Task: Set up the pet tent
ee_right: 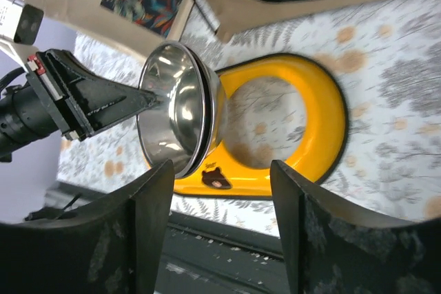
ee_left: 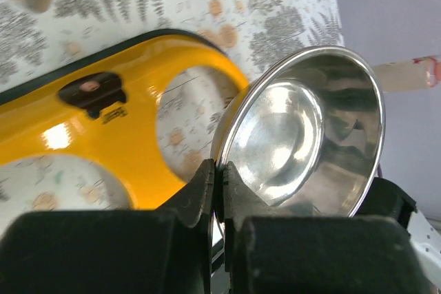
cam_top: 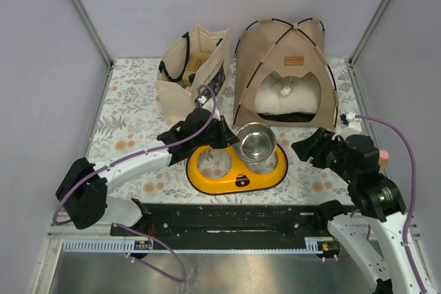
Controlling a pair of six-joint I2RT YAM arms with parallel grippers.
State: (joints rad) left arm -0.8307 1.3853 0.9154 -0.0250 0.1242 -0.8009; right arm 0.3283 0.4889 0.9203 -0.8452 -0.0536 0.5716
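Top view: pet tent (cam_top: 286,70) stood upright at the back right of the floral counter (cam_top: 131,122), poles in, arched doorway facing the arms, white pompom (cam_top: 285,90) hanging in the opening, cream pillow (cam_top: 286,101) inside. Beige tote bag (cam_top: 193,67) sat just beside it on the left. Neither hand touched the tent. In front of it, a yellow two-hole bowl stand (cam_top: 220,182) lay flat on the counter. Left hand (cam_top: 229,135) held a steel bowl (cam_top: 255,142) by its rim, tilted, over the stand's right hole. Right hand (cam_top: 308,149) was near the bowl's right side, apart from it, pointing at it. Left wrist view: fingers were clamped tight on the bowl's rim, thin edge pinched between them, bowl's inside toward the camera, the stand's hole and black badge below it. A tan strip ran along the top edge; couldn't tell whether tent or bag. Right wrist view: right hand's jaws were wide apart with nothing between them, bowl and stand framed beyond the fingers. The left hand came in from the left onto the rim. The tent's lower edge and pillow showed along the top, the bag at top left.
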